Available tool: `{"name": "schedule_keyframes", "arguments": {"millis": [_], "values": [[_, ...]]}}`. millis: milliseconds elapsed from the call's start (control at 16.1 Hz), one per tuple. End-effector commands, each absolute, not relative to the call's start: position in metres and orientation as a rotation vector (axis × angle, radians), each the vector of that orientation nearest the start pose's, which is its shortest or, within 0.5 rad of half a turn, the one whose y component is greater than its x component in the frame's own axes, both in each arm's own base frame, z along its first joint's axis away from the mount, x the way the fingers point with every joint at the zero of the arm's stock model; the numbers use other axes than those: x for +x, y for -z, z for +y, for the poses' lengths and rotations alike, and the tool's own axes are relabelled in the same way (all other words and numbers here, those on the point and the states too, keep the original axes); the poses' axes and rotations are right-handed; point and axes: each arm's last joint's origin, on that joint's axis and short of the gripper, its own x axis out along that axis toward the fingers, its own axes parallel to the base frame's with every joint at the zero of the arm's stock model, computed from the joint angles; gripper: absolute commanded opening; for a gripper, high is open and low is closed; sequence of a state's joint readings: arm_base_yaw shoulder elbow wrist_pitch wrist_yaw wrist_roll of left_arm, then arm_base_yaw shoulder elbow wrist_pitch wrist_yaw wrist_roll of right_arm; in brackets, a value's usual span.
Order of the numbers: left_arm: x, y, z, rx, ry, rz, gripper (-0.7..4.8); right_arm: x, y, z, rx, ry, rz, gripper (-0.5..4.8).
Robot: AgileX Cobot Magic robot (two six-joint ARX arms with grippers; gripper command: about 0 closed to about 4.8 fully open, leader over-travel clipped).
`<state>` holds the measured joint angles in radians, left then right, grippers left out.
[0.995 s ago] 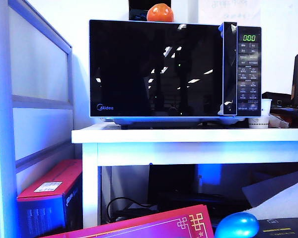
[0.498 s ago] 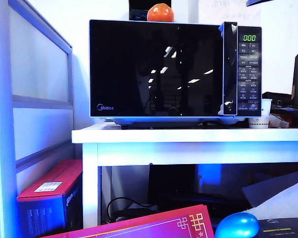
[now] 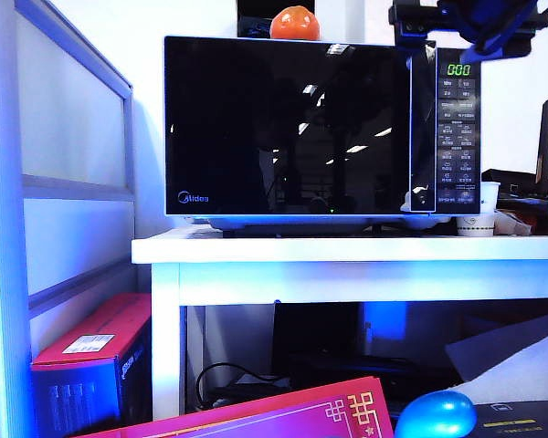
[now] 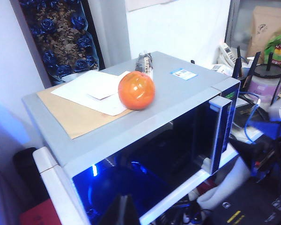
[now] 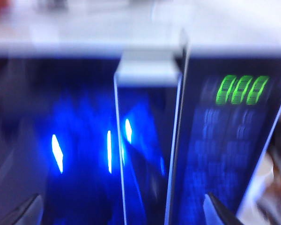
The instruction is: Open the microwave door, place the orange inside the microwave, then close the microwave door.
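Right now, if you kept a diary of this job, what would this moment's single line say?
door: microwave door shut | orange on microwave top | right gripper open, by handle top | left gripper back, state unclear

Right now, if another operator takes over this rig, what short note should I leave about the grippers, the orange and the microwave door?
Right gripper: open, empty, high in front of the microwave, facing the door handle beside the control panel.
Left gripper: only its tip shows, state unclear; it holds nothing visible and looks down on the microwave.
Orange: on top of the microwave, resting on papers.
Microwave door: shut.
Done: nothing yet.
Left: open the door, put the orange inside, close the door.
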<state>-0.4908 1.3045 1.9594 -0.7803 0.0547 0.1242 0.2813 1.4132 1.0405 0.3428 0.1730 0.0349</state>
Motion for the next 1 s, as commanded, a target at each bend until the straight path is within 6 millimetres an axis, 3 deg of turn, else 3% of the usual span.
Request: {"name": "schedule_keyframes", "arguments": {"millis": [62,249,560,808,995], "values": [[0.178,-0.546,-0.097,0.168,0.541,0.057,-0.05,0.323,-0.324,0.088,0.053,-0.099,-0.083,4.79],[0.178,-0.546,-0.097,0.168,0.542,0.057,-0.05,0.340,-0.307,0.093,0.063,-0.099,-0.127,4.79],[0.178,-0.546,-0.096,0.169,0.542,0.061,-0.05,0.354,-0.293,0.089,0.071,0.015,-0.137,4.79],[0.178,-0.546,-0.097,0.170,0.542,0.063,-0.05,0.361,-0.288,0.076,0.064,-0.021,-0.148,4.79],[0.178,-0.546,-0.097,0.170,0.542,0.063,-0.05,0.372,-0.292,0.078,0.060,-0.068,-0.153,4.79]]}}
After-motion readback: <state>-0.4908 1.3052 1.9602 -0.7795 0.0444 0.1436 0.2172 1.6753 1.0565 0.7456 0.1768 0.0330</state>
